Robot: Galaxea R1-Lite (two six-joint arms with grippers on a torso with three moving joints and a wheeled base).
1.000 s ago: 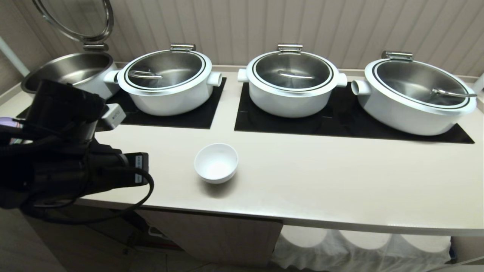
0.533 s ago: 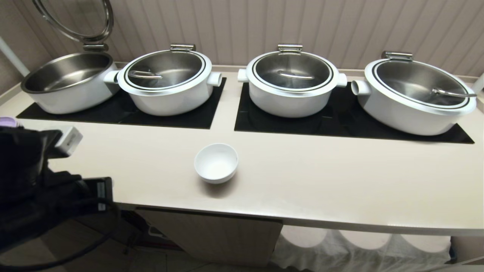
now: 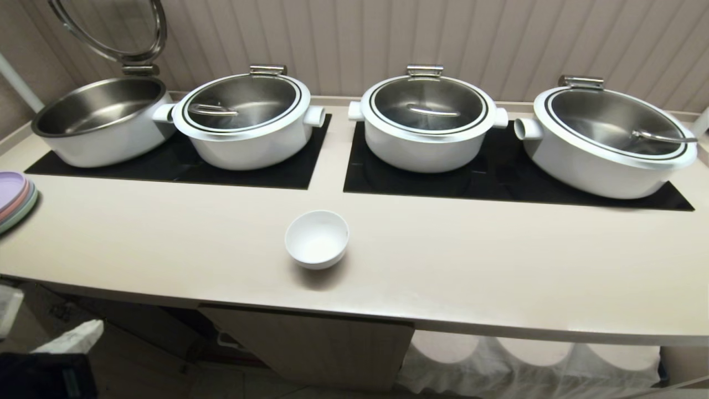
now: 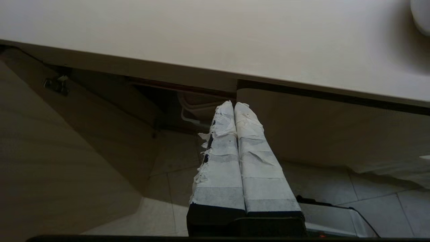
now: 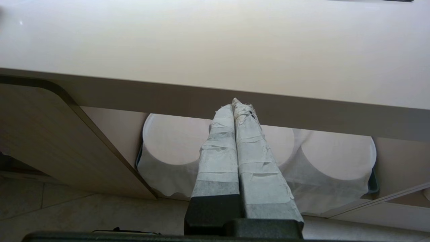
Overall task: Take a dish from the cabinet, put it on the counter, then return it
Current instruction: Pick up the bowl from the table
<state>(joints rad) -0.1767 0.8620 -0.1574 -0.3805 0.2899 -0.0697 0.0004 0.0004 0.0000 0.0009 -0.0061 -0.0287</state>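
The dish (image 3: pixel 317 239), a small white bowl, stands upright and alone on the pale counter (image 3: pixel 471 266), near its front edge. In the left wrist view only its rim (image 4: pixel 421 13) shows. My left gripper (image 4: pixel 234 104) is shut and empty. It hangs in front of the counter's edge, left of the dish, pointing into the open cabinet (image 4: pixel 174 107) beside its swung-out door (image 4: pixel 50 151). Its taped fingers (image 3: pixel 72 338) show in the head view's bottom left corner. My right gripper (image 5: pixel 234 102) is shut and empty, parked in front of the counter edge further right.
Three lidded white pots (image 3: pixel 426 119) and one open pot (image 3: pixel 99 119) with its lid raised stand on black inset panels (image 3: pixel 266 174) at the back. Pastel plates (image 3: pixel 14 199) are stacked at the counter's left end. White cloth-covered round stacks (image 5: pixel 168 141) sit under the counter.
The left arm has moved back from above the counter's left part to in front of its edge, leaving most of the head view and uncovering the pastel plates. The dish has stayed put.
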